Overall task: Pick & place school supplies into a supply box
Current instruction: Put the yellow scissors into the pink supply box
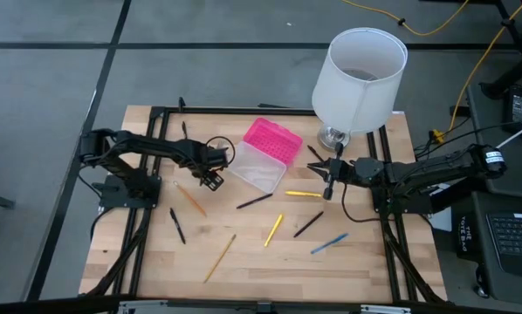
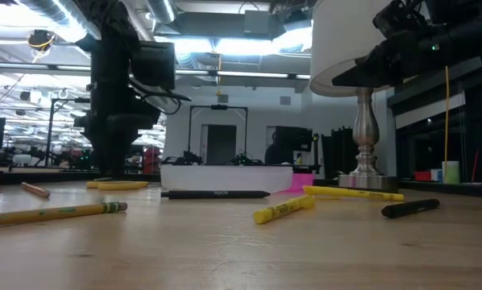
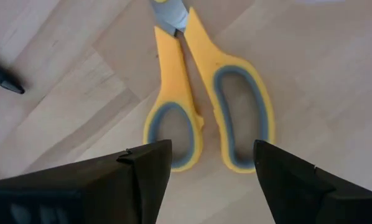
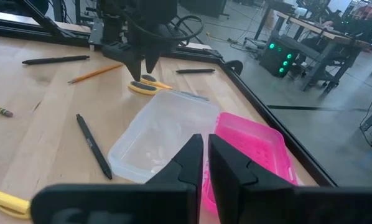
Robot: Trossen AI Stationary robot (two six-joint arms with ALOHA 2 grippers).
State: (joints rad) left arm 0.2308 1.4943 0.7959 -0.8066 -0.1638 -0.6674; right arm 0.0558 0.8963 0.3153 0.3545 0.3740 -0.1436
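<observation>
The yellow-handled scissors [image 3: 204,106] lie flat on the table beside the clear half of the supply box [image 4: 161,134]; its pink half [image 1: 274,139] lies farther back. My left gripper [image 3: 212,146] points straight down just above the scissors' handle loops. It is open, one finger on either side of them, touching nothing. My right gripper [image 4: 206,155] hovers shut at the table's right, near a yellow pen [image 1: 303,194], holding nothing. Pens and pencils lie scattered on the wood: a black pen [image 1: 254,201], a yellow marker [image 1: 273,229], a blue pen [image 1: 329,242], a pencil [image 1: 219,257].
A white lamp [image 1: 359,74] stands at the far right corner, behind my right gripper. More black pens [image 1: 177,225] and an orange pencil [image 1: 191,200] lie near my left arm. A black frame rail [image 1: 243,110] runs along the table's edges.
</observation>
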